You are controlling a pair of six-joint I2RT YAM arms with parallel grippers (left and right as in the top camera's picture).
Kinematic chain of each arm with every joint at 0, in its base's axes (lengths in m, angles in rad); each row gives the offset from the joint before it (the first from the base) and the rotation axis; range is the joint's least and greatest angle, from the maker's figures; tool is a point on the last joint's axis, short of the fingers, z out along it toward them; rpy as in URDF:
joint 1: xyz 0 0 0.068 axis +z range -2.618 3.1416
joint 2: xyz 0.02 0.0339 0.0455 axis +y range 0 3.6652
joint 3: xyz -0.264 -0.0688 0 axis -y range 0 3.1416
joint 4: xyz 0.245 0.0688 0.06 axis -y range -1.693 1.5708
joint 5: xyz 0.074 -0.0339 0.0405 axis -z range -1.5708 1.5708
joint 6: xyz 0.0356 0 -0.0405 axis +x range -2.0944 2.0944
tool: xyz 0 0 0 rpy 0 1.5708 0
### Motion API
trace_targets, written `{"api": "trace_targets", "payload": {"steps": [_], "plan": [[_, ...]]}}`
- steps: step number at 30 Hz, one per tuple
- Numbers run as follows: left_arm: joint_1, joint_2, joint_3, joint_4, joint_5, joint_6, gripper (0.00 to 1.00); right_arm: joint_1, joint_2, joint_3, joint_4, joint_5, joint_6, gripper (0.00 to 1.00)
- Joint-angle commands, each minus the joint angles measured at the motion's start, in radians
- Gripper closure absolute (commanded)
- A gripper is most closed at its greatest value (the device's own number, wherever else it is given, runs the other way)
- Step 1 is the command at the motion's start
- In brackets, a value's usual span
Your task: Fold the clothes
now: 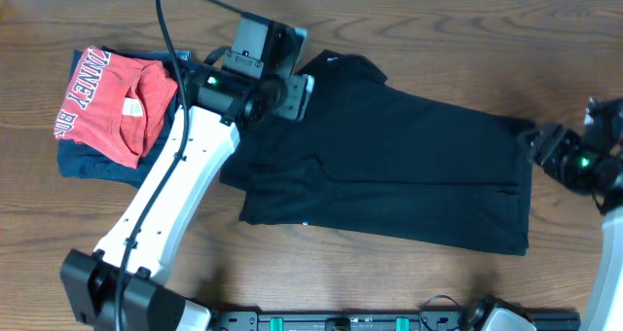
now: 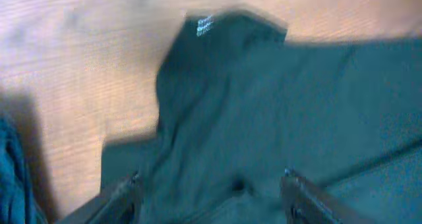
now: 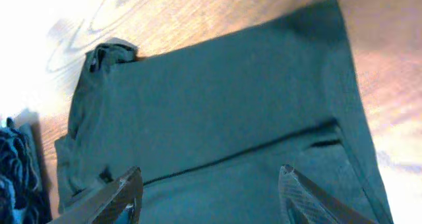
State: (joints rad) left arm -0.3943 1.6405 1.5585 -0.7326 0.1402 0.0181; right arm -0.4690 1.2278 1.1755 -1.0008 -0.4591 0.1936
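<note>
A large black short-sleeved shirt of soft fabric lies spread on the brown wooden tabletop. It is folded along its length into a long band that reaches from the middle-left of the tabletop to the right side. Its right end makes a straight edge, and its left end is more crumpled, with one part that sticks out toward the far side. On this part there is a small white print. The left wrist view is blurred, so the print cannot be read.

The left gripper hangs over the left end of the shirt, on the far side of it. Its two fingers stand well apart and nothing is between them; the black cloth lies below them. The white left arm comes from the near left corner and passes beside the near left corner of the shirt.

The right gripper is at the right end of the shirt, just beside the straight edge. Its fingers are also well apart and hold nothing.

At the left of the tabletop a folded red shirt with white lettering lies on top of a folded navy blue garment. This pile is just beside the left arm and apart from the black shirt.
</note>
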Motion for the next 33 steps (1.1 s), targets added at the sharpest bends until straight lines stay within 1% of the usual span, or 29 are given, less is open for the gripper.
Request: {"api": "trace_targets", "payload": {"steps": [1, 8, 12, 16, 17, 20, 23, 27, 30, 31, 33], "plan": [[0.004, 0.105, 0.008, 0.091, 0.036, 0.058, 0.32, 0.027, 0.082, 0.034, -0.002, -0.016, -0.007, 0.35], [0.004, 0.346, 0.008, 0.382, 0.096, 0.056, 0.32, 0.030, 0.197, 0.034, -0.036, 0.005, -0.008, 0.37], [0.004, 0.467, 0.008, 0.573, 0.096, 0.056, 0.32, 0.030, 0.214, 0.034, -0.049, 0.017, -0.008, 0.38], [0.004, 0.570, 0.008, 0.752, 0.095, 0.056, 0.31, 0.030, 0.214, 0.034, -0.071, 0.071, -0.008, 0.38], [0.004, 0.591, 0.008, 0.781, 0.095, 0.057, 0.29, 0.030, 0.214, 0.034, -0.080, 0.087, -0.008, 0.38], [0.004, 0.651, 0.008, 0.860, 0.095, 0.056, 0.27, 0.030, 0.214, 0.034, -0.100, 0.131, -0.008, 0.39], [0.004, 0.699, 0.008, 0.927, 0.095, 0.056, 0.23, 0.030, 0.214, 0.034, -0.108, 0.157, -0.008, 0.38], [0.004, 0.740, 0.008, 0.977, 0.096, 0.056, 0.21, 0.030, 0.214, 0.034, -0.108, 0.158, -0.008, 0.39], [0.004, 0.754, 0.008, 0.981, 0.095, 0.056, 0.22, 0.030, 0.214, 0.033, -0.108, 0.166, -0.008, 0.39], [0.004, 0.756, 0.008, 0.981, 0.095, 0.056, 0.25, 0.030, 0.214, 0.034, -0.110, 0.169, -0.008, 0.40], [0.004, 0.756, 0.008, 0.982, 0.096, 0.056, 0.41, 0.030, 0.214, 0.033, -0.111, 0.169, -0.008, 0.40]]}}
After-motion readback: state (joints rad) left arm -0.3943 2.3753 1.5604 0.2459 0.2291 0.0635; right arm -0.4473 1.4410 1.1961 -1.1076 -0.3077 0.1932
